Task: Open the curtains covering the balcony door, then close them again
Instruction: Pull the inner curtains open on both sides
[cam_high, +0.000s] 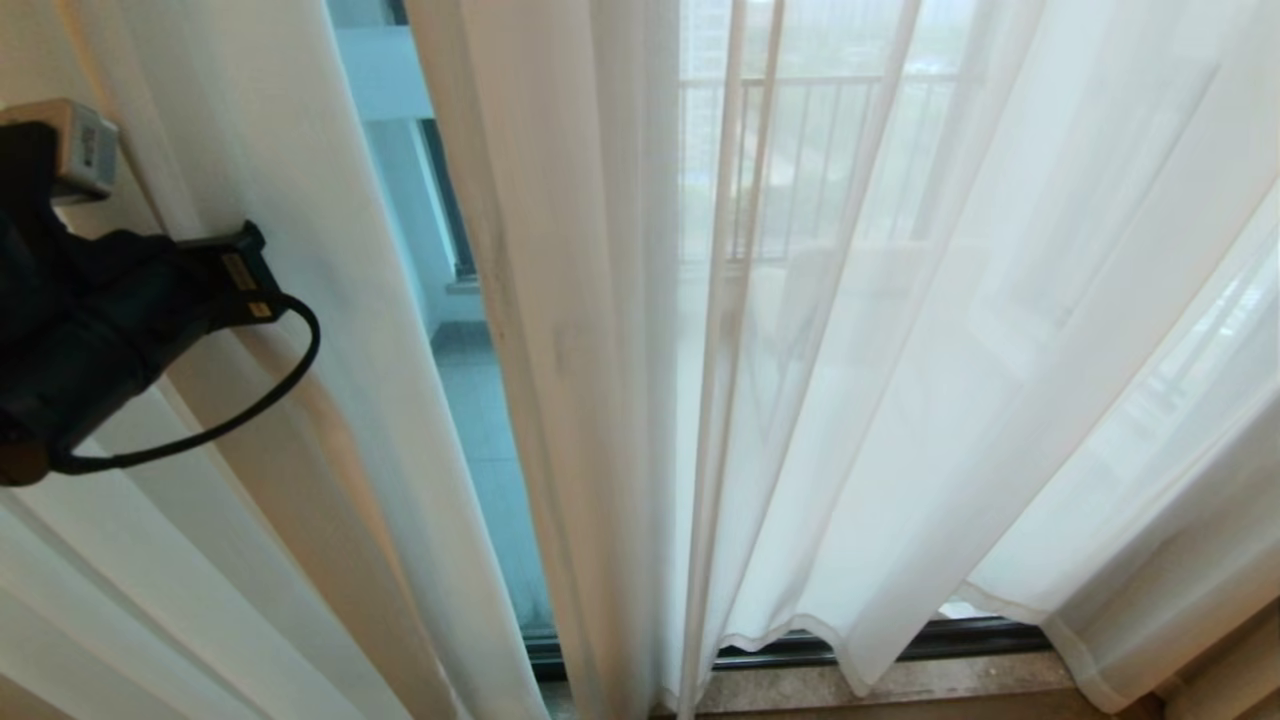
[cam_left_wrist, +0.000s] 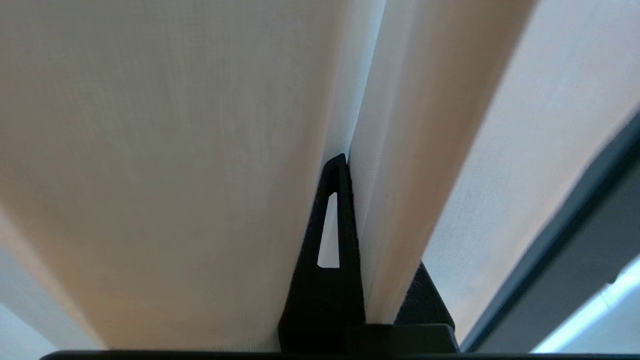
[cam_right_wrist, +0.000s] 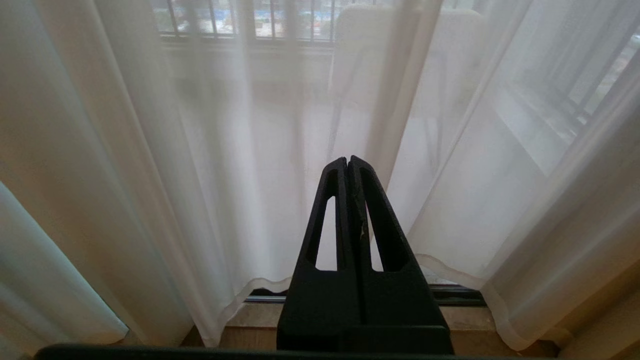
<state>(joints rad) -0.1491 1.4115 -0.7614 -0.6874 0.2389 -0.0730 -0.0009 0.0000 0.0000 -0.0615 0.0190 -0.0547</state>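
Observation:
Sheer white curtains hang in folds over the balcony door, whose glass shows through a narrow gap between two panels. My left arm reaches into the left panel; its fingers are hidden by fabric in the head view. In the left wrist view my left gripper is shut on a fold of the curtain, with one black finger showing and the other mostly covered by cloth. My right gripper is shut and empty, held low before the curtains, apart from them.
The door's dark bottom track and a stone sill run under the hems. A dark door frame passes beside the held fold. A balcony railing shows through the fabric.

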